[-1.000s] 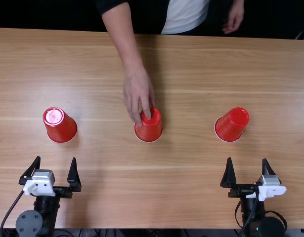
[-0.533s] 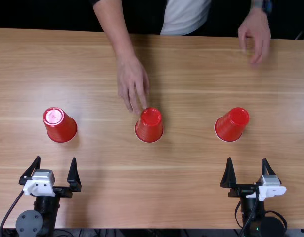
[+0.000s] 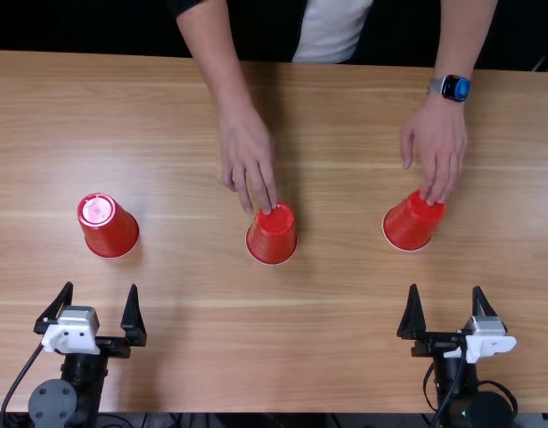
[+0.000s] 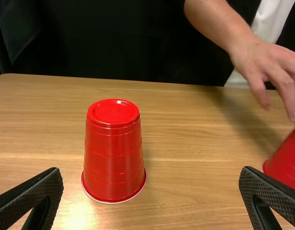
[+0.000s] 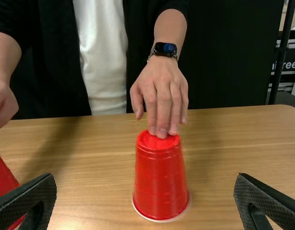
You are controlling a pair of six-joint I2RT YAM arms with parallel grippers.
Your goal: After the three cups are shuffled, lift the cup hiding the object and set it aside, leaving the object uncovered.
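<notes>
Both arms sit at the near edge of the wooden table (image 3: 345,294), probably to keep out of the shuffle. The left gripper (image 3: 100,288) has its two flat black fingers spread wide with nothing between them. The right gripper (image 3: 445,289) is spread the same way and is also empty. The inner finger faces carry a fine knurled texture.

Beyond the left gripper's fingers, in line with their gap, stands the left cup (image 3: 107,226). It is glossy red plastic, inverted, tapered and ribbed, with a pale rim flat on the table. No hand touches it. The right cup (image 3: 414,223) stands beyond the right gripper's fingers, upright on its rim. The middle cup (image 3: 272,234) stands well apart from both finger pairs, between the outer cups.

Farther off, one hand (image 3: 249,160) rests its fingertips on the middle cup's upturned base. The other hand (image 3: 436,147), which wears a wristwatch, presses on the right cup's base. This top contact suits sliding, so the shuffle is judged unfinished. The object is hidden, and which cup covers it cannot be determined.
</notes>
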